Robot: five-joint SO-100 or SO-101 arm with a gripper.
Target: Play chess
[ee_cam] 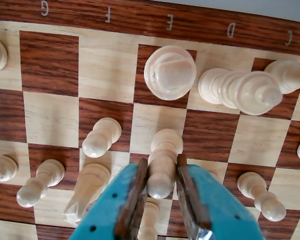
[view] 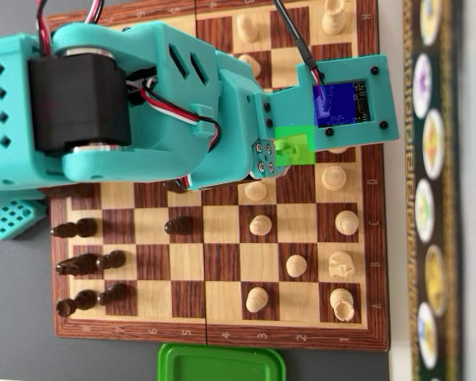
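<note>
On my wrist view, I had the claw clamped on a white pawn, one teal finger pressing each side of it near its head. The pawn was over a light square in the E column of the board, and I could not tell whether its base touched the wood or was lifted. Beyond it on the E file sat the white king, seen from above, with the queen just beside it on the D file. Left of the held pawn in that view were another pawn and a knight. From overhead, the arm covered the upper middle of the board, black pieces were grouped at the left edge, and a green lid lay on the counter below the board.
</note>
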